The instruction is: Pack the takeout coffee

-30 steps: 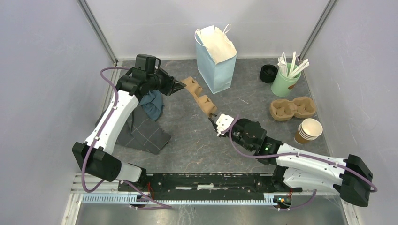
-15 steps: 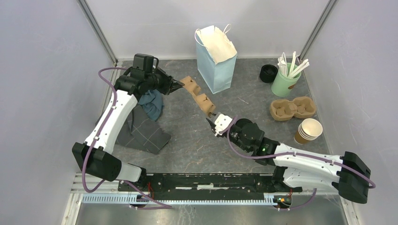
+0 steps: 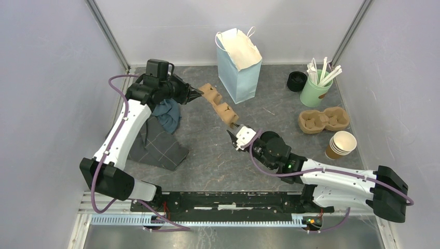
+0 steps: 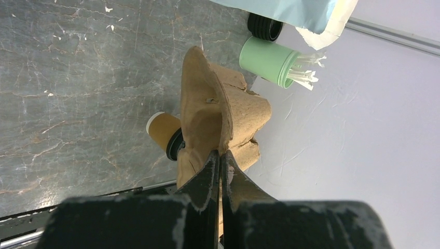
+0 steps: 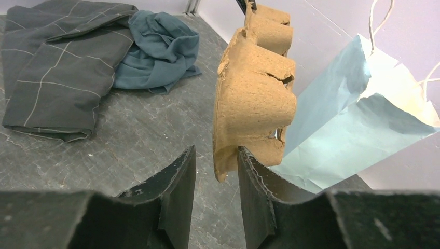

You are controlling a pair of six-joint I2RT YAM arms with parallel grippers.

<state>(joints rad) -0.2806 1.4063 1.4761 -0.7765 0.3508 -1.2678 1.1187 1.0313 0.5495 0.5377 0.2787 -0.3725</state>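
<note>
Carrier-handling step, coffee not yet touched. Left gripper (image 4: 221,158) pinched shut on pulp carrier (image 3: 220,106), held off table (image 3: 207,150). Right gripper (image 5: 216,155) part open, straddling carrier's free end, gripping nothing. Takeout coffee (image 4: 163,134) on table beyond, standing upright. Next: level carrier, then fetch cup.

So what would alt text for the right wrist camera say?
A brown pulp cup carrier, turned on edge, fills the middle, its near rim between two dark open jaws. Behind it: a pale blue paper bag at right, a dark checked cloth and a teal cloth at left, on a grey table.
</note>
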